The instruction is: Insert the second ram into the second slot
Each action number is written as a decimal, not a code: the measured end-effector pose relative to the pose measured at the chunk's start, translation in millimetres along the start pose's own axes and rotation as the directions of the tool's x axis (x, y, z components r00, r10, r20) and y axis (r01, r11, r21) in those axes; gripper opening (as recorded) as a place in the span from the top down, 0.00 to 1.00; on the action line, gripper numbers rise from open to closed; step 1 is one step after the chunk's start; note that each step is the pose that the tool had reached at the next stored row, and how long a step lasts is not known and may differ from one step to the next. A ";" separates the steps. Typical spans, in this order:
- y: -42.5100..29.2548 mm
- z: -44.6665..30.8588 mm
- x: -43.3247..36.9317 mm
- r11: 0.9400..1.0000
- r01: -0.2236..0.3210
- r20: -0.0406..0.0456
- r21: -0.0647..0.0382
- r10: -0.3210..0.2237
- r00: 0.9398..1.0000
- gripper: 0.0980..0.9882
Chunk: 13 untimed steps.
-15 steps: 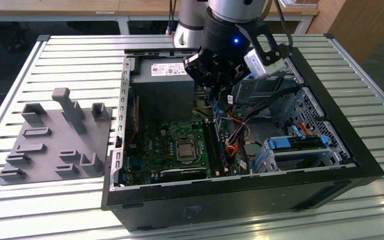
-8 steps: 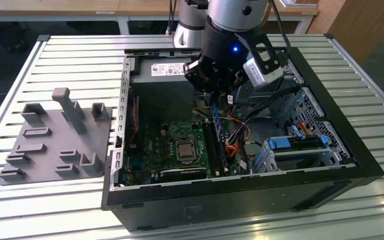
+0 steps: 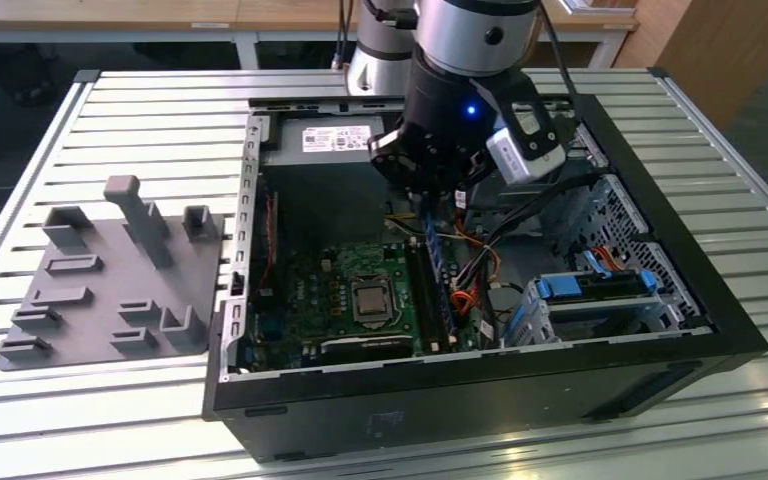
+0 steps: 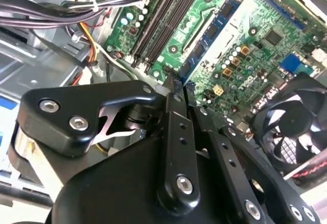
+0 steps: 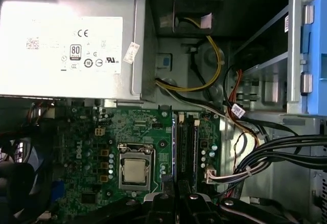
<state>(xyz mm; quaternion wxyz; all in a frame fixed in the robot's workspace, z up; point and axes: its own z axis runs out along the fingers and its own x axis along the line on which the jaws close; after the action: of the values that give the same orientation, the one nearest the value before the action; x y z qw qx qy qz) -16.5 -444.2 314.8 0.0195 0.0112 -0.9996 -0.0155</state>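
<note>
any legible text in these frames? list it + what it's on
Power supply label: certification symbols and fine print, too small to read reliably.
White sticker beside it: too small to read.
Motherboard silkscreen: "DELL"; the rest too small to read.
Tag on the wire bundle: too small to read.

Exterior view high, oblique over the open case (image 3: 491,405); both wrist views close above its motherboard (image 5: 82,132) (common to all).

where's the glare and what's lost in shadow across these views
First wrist view: glare whitens the power supply label, the bay beside it is dark; second wrist view: the motherboard is brightly lit, the gripper a dark mass; exterior view: the slatted table shines, while the second ram in the shut jaws sits shadowed inside the case.
</note>
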 end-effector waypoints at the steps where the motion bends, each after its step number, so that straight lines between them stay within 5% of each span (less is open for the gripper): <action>1: -0.1 1.8 -0.6 1.000 -0.001 0.000 0.000 0.001 1.000 0.96; 13: -1.1 28.9 -4.7 1.000 -0.029 0.001 -0.001 0.029 1.000 0.96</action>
<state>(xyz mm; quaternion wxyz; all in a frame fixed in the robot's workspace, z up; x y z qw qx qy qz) -12.9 -444.3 285.7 0.0193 -0.0034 -0.9997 -0.0158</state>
